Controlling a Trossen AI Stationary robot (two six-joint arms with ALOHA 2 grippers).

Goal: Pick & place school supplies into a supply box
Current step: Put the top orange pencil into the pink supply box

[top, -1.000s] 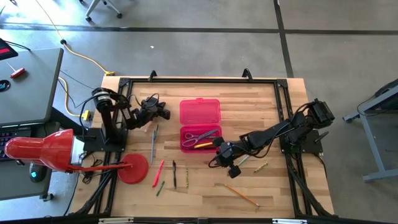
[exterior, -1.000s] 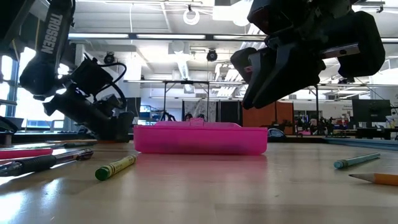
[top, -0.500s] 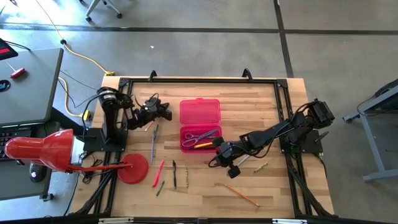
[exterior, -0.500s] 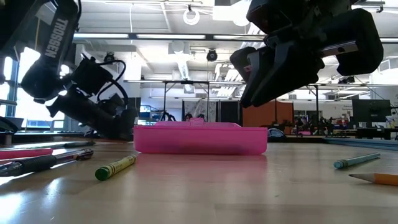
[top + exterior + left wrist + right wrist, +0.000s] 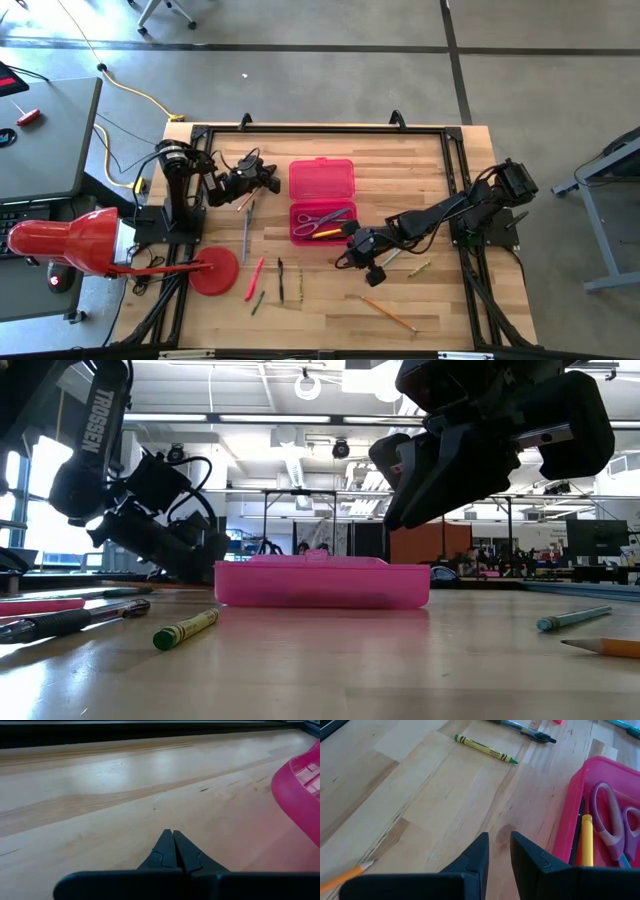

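Several items lie in the supply box (image 5: 322,220), including scissors (image 5: 322,216), a yellow marker (image 5: 323,233) and a black pen. Several pens remain on the surface (image 5: 430,160). Left tool (image 5: 268,183) closed, empty; right tool (image 5: 352,248) slightly parted, empty.

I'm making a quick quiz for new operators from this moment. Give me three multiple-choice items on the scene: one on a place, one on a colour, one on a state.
1. Where do the purple-handled scissors lie?
A. in the bright pink translucent plastic box
B. on the bare wooden table
C. in the right gripper

2. What colour is the crayon seen past the right gripper's fingers?
A. blue
B. yellow with a green tip
C. white

3. How do the left gripper's fingers stand?
A. wide open
B. shut, holding nothing
C. shut on a pencil

Key: 1 A, the scissors rest inside the box's open tray. 2 B, the right wrist view shows it. 3 B, the left wrist view shows the tips together over bare wood.
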